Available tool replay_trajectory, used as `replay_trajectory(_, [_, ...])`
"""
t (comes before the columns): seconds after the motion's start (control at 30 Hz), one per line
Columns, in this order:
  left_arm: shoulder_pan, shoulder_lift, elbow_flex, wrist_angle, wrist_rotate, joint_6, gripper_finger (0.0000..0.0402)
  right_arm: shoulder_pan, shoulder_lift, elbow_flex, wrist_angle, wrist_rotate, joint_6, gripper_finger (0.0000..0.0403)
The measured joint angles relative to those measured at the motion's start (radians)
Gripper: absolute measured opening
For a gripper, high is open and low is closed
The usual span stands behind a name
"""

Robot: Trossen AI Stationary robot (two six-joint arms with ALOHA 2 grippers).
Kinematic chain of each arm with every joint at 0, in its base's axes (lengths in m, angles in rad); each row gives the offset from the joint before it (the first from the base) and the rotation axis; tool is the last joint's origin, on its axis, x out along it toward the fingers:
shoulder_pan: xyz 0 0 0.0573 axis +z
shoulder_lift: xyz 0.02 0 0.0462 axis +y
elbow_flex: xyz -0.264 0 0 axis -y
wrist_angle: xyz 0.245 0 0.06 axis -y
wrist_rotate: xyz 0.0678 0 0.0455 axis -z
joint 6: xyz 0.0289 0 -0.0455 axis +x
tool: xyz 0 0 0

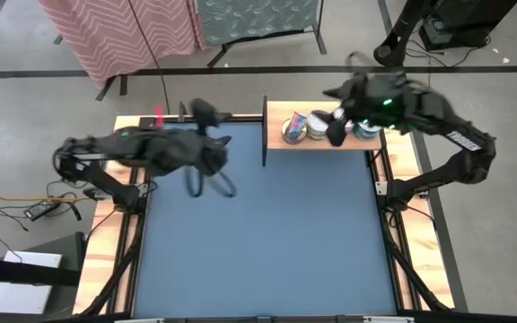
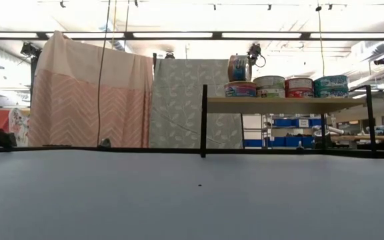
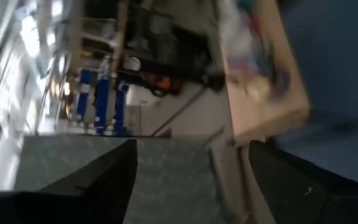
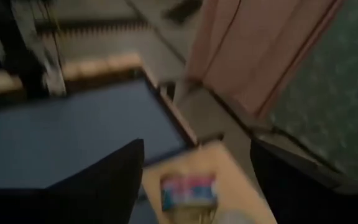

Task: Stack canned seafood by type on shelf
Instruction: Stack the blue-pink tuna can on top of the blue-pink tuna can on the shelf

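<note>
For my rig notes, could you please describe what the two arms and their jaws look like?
Both arms are dark, nearly black, jointed links. The right arm has a small green light near its wrist and a pale marking on its forearm. The left arm shows a loop of dark cable beneath its wrist. Each gripper ends in two flat, dark, wedge-shaped fingers.

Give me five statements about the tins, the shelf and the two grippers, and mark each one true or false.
1. The tins stand on the shelf. True.
2. One tin is tipped on its edge atop another tin. True, as the low view shows.
3. The left gripper hovers over the shelf. False: it hangs above the blue table, left of the shelf.
4. The right gripper is above the shelf, with its jaws open. True.
5. Several tins lie scattered on the blue table. False: no tin shows on it.
</note>
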Motion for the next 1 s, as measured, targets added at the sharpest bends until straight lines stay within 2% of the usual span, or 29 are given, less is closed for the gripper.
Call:
replay_trajectory(0.2, [0.143,0.124,0.000,-0.036,0.179,0.284,0.0312,-0.048,-0.001,0.134,-0.056,-0.059,0.023,0.0286])
replay_trajectory(0.33, [0.213,0.219,0.000,-0.036,0.212,0.479,0.0312,-0.072,0.002,0.144,-0.082,-0.109,0.073,0.0280])
replay_trajectory(0.5, [0.284,0.273,-0.002,-0.029,0.308,0.494,0.0312,-0.069,0.001,0.146,-0.079,-0.122,0.159,0.0280])
replay_trajectory(0.63, [0.309,0.244,0.007,-0.028,0.301,0.352,0.0312,-0.105,0.001,0.146,-0.212,-0.195,0.283,0.0277])
replay_trajectory(0.7, [0.309,0.201,0.026,-0.050,0.306,0.236,0.0312,-0.110,0.018,0.146,-0.289,-0.246,0.273,0.0276])
replay_trajectory(0.8, [0.301,0.125,0.056,-0.053,0.340,0.075,0.0312,-0.071,0.074,0.146,-0.354,-0.319,0.153,0.0274])
replay_trajectory(0.9, [0.290,0.042,0.082,-0.028,0.373,-0.058,0.0312,-0.015,0.171,0.146,-0.406,-0.319,-0.006,0.0269])
replay_trajectory(1.0, [0.281,-0.031,0.099,0.004,0.391,-0.151,0.0312,-0.018,0.269,0.146,-0.476,-0.318,-0.145,0.0261])
